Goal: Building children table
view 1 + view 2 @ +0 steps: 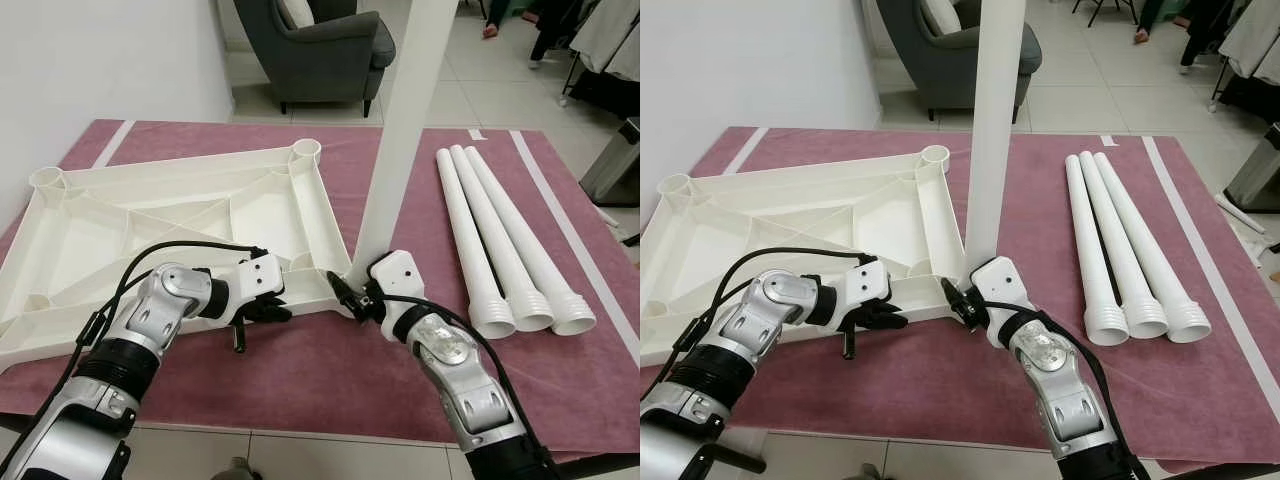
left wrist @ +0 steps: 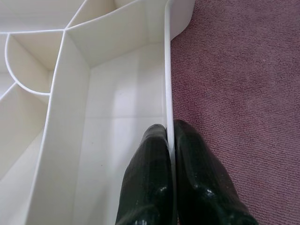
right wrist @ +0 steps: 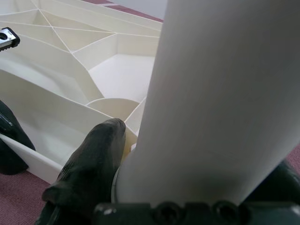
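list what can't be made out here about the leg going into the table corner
- Upright leg: its top is cut off by the upper edge in both eye views.
- Corner socket of the tabletop: hidden by the right pincer and the leg base, so how far it is seated can't be told.
- Right wrist view: the leg blocks one finger.
- Left pincer clamps the rim; its pads are hidden.

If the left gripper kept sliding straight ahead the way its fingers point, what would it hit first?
Probably the corner leg socket holding the upright leg, since the left gripper is pinched on the tabletop's rim wall running toward it; depth is uncertain.
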